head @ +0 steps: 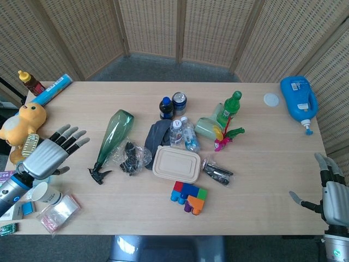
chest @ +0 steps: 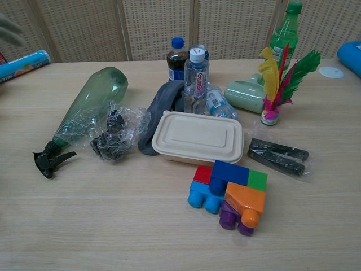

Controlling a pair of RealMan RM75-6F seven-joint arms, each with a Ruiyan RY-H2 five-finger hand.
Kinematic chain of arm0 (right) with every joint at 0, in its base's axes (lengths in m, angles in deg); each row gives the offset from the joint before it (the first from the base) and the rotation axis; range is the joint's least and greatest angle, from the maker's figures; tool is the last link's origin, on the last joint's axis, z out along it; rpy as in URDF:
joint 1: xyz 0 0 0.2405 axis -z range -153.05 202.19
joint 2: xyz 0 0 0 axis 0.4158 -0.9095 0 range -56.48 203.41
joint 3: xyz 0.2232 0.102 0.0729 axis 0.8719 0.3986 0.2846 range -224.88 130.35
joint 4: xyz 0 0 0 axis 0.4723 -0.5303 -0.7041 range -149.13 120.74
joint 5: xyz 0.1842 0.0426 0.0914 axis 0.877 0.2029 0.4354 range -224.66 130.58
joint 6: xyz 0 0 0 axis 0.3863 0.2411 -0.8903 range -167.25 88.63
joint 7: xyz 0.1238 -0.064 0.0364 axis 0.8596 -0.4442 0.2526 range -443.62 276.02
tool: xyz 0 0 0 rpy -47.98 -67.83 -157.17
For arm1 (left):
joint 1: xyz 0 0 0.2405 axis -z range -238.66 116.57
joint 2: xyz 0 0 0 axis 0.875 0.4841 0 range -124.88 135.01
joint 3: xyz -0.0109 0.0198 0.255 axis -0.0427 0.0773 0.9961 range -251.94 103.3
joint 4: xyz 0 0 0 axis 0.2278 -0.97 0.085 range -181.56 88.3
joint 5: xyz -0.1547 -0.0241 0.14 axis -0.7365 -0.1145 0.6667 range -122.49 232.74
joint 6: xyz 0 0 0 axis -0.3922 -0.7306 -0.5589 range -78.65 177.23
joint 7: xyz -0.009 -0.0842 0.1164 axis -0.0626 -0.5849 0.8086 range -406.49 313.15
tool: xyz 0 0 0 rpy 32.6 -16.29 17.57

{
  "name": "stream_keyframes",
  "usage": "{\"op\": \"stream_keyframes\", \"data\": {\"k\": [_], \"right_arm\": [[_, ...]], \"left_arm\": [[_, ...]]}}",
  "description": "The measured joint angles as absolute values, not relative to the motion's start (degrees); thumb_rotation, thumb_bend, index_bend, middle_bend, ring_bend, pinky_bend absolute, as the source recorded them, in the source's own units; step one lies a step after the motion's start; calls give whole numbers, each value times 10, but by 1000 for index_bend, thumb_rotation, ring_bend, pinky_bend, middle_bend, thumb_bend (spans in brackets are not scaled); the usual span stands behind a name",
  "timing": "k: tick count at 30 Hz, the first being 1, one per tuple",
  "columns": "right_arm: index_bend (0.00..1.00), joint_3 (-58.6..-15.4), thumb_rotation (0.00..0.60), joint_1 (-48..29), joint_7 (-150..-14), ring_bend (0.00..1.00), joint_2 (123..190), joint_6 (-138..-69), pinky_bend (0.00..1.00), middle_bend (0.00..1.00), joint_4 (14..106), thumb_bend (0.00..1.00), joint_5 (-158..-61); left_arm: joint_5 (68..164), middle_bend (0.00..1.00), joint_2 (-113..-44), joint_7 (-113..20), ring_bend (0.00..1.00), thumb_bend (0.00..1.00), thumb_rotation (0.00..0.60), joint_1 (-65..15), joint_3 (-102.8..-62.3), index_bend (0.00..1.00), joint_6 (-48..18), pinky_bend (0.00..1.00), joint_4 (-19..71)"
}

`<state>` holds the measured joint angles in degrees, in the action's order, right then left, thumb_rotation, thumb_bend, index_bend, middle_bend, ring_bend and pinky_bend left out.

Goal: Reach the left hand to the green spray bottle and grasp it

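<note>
The green spray bottle (head: pixel 113 136) lies on its side left of the table's middle, with its black trigger head (head: pixel 98 175) toward the front; the chest view also shows the bottle (chest: pixel 90 104). My left hand (head: pixel 50 152) hovers over the table's left part, fingers spread and empty, a short way left of the bottle and apart from it. In the chest view only a blurred fingertip (chest: pixel 10 31) shows at the top left. My right hand (head: pixel 328 188) hangs open past the table's front right corner.
A crumpled plastic bag with dark contents (head: pixel 131 157) touches the bottle's right side. A beige lunch box (head: pixel 176 164), grey cloth (head: pixel 157 134), small bottles (head: pixel 180 131) and toy blocks (head: pixel 190 197) fill the middle. A yellow plush (head: pixel 23 121), paper cup (head: pixel 46 193) and blue box (head: pixel 32 172) crowd the left edge.
</note>
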<state>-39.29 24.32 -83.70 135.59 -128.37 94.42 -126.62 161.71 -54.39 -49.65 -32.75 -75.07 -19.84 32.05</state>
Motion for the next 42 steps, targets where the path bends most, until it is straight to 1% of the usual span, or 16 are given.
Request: {"op": "stream_keyframes", "data": {"k": [4,7,13,18,25,30,36,42], "right_arm": [[0,-388,582,242,-837,0,1357,-1280,0,0,943,0,-1253],[0,-386,580,242,-837,0,1355,-1281,0,0,943,0,-1249],[0,-385,582,241,-836,0,1353,-1278,0,0,943,0,-1245],[0,-385,583,240,-838,0,1354,-1277,0,0,942,0,-1243],[0,-383,582,240,-835,0,1354,-1277,0,0,941,0,-1239],[0,-379,582,240,-829,0,1352,-1276,0,0,938,0,-1230],[0,-375,584,238,-828,0,1353,-1270,0,0,933,0,-1218],[0,-373,582,237,-836,0,1356,-1270,0,0,932,0,-1213]], "left_arm": [[1667,0,-561,-543,0,0,600,-301,-712,157,-182,0,260],[1697,0,-575,-570,0,0,600,-287,-685,161,-185,0,223],[1733,0,-598,-608,0,0,600,-262,-655,162,-200,0,143],[1744,0,-627,-621,0,0,600,-235,-639,222,-196,0,94],[1766,0,-676,-620,0,0,600,-196,-619,232,-188,0,33],[1778,0,-692,-621,0,0,600,-181,-601,248,-189,0,-7],[1785,0,-721,-637,0,0,600,-171,-578,257,-191,0,-78],[1784,0,-773,-661,0,0,600,-168,-562,256,-209,0,-160]]}}
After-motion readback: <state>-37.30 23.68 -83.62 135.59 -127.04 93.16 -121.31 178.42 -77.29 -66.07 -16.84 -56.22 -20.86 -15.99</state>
